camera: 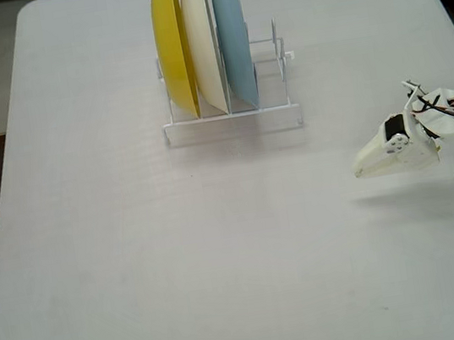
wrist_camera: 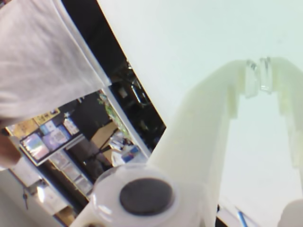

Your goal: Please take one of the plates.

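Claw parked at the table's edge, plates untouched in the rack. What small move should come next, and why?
Probably swing the claw toward the rack, aiming at the light blue plate. In the fixed view the claw sits well right of and below the rack, empty, with fingertips nearly together, and all three plates stand upright. The blue one is on the arm's side, so it looks easiest to reach.

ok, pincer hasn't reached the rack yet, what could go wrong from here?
1. The yellow plate, cream plate and light blue plate stand close together on edge; a finger may not fit between them and could nudge a neighbour.
2. The wire rack looks light and may slide or tip when a plate is pulled.
3. No orange plate shows here. The pincer looks shut and must open first.
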